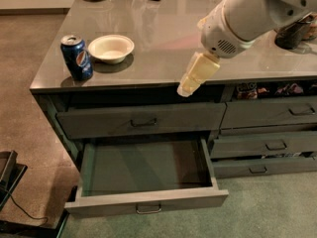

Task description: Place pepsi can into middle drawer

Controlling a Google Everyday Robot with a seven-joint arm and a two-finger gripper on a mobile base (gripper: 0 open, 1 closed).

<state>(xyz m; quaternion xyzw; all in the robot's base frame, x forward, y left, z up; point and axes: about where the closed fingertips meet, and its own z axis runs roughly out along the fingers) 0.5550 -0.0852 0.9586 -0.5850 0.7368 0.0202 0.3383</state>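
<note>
Pepsi can point(77, 57) upright at our counter's point(163, 38) left front corner, just beside white bowl point(111, 48), gripper point(185, 89) over the front edge, well apart, open or closed we cannot tell, middle drawer point(146, 201) pulled open below.

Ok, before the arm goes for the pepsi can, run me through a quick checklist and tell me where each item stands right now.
1. Middle drawer pulled open: ok.
2. Drawer floor bare where the can would go: ok.
3. Pepsi can upright, near the left front corner of the counter: ok.
4. Gap between the can and the white bowl just behind it to the right: cannot tell.
5. Gripper lined up with the can: not ok; it hangs at the counter's front edge, well to the right of the can.
6. Can held by the gripper: not ok; it stands on the counter.
</note>
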